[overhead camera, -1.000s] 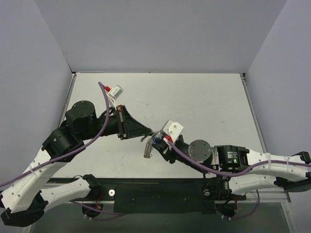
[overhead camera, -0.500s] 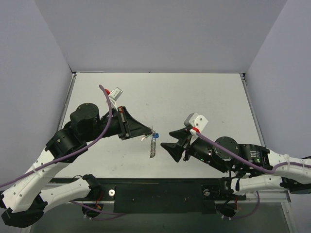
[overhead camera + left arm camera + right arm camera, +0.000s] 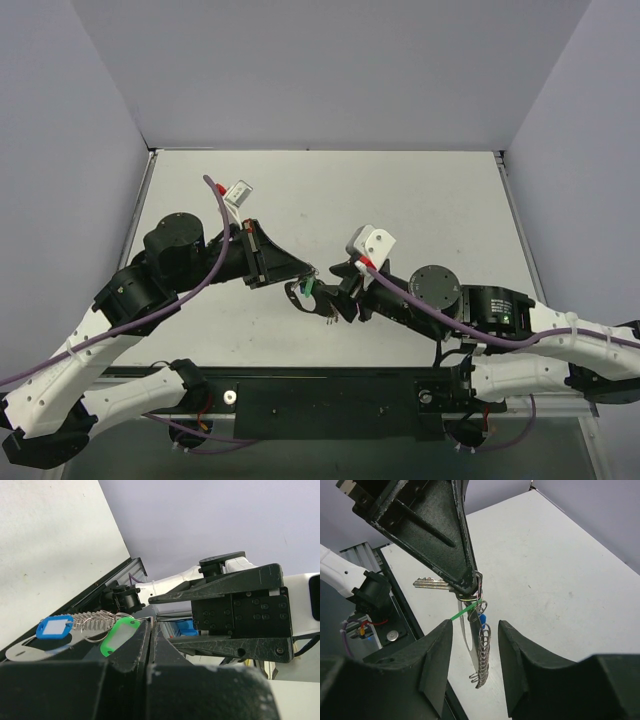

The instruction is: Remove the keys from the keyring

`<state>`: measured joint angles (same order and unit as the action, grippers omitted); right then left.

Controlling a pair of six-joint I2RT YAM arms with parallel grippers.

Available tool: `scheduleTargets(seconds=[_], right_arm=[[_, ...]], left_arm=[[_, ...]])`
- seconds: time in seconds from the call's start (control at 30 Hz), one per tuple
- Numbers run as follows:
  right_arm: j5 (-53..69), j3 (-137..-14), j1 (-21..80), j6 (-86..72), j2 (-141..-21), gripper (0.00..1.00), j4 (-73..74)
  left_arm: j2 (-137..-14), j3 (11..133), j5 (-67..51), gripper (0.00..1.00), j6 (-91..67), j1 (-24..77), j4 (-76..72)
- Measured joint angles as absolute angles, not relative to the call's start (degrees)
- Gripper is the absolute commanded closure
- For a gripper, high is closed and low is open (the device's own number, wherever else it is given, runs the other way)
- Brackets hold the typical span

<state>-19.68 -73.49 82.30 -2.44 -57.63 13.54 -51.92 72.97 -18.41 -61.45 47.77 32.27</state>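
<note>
My left gripper (image 3: 312,272) is shut on the thin wire of the keyring (image 3: 469,598) and holds it above the table. Below its tip (image 3: 470,586) hang a chain of small rings (image 3: 484,655), a green tag (image 3: 467,609), a blue tag (image 3: 482,619) and a flat silver oval (image 3: 464,630). A silver key (image 3: 432,584) sticks out sideways at the ring. My right gripper (image 3: 475,625) is open, with a finger on each side of the hanging chain and not touching it. The left wrist view shows the green tag (image 3: 119,636), the blue tag (image 3: 54,628) and the shut left gripper (image 3: 151,622).
The white table (image 3: 420,200) lies under both grippers. Grey walls close it in at the back and sides. A black rail (image 3: 330,395) with the arm bases runs along the near edge. The right gripper's fingers (image 3: 220,590) fill the right of the left wrist view.
The right gripper pulled back to the right half a second ago. It has come in again and now straddles the hanging chain. The left gripper stayed about where it was, holding the keyring.
</note>
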Motion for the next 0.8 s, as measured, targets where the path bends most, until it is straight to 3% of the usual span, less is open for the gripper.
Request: scheduleTargets(seconds=[0.33, 0.8], right_arm=[[-2.2, -70.9, 70.0, -4.6, -53.3, 0.64, 10.9], [9.3, -70.9, 67.1, -7.5, -55.2, 0.66, 9.6]], left_arm=[[-51.9, 73.0, -18.5, 1.00, -61.2, 48.0, 32.3], [-52.7, 73.0, -18.8, 1.00, -60.8, 48.1, 32.3]])
